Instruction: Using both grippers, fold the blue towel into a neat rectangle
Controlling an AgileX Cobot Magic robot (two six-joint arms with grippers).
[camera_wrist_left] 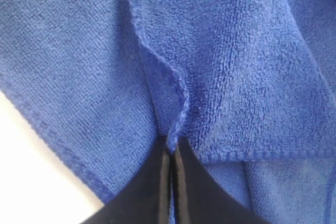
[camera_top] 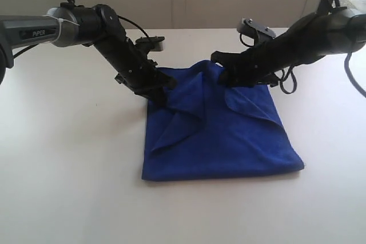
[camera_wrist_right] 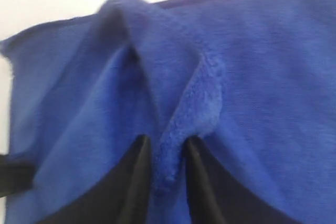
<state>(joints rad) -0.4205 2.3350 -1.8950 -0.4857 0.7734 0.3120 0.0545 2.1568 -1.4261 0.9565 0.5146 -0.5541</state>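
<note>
1. Blue towel [camera_top: 229, 135]: deep blue terry cloth lying on the table, doubled over into a rough square. Its near edge runs straight and flat. Its far half is rumpled, with two loose flaps folded in toward the towel's middle, their creases slanting.
2. Table [camera_top: 68, 170]: plain white surface under the towel, bare on every side of it.
3. Left gripper [camera_top: 163, 87]: black, at the towel's far left corner, slanting down onto it. Its fingers [camera_wrist_left: 157, 182] are pressed almost together, with only a hairline between them. A hemmed edge of the towel runs straight into their tips (the stitched border curls upward from that point). The cloth is pinched there.
4. Right gripper [camera_top: 226, 75]: black, at the towel's far edge, about halfway along it, where the cloth is bunched up into a peak. Its fingers [camera_wrist_right: 134, 171] stand a narrow way apart, and a raised ridge of towel fills the gap between them, touching both inner faces. The cloth is gripped there.
5. Both grippers sit along the towel's far side, well apart from its near edge.
</note>
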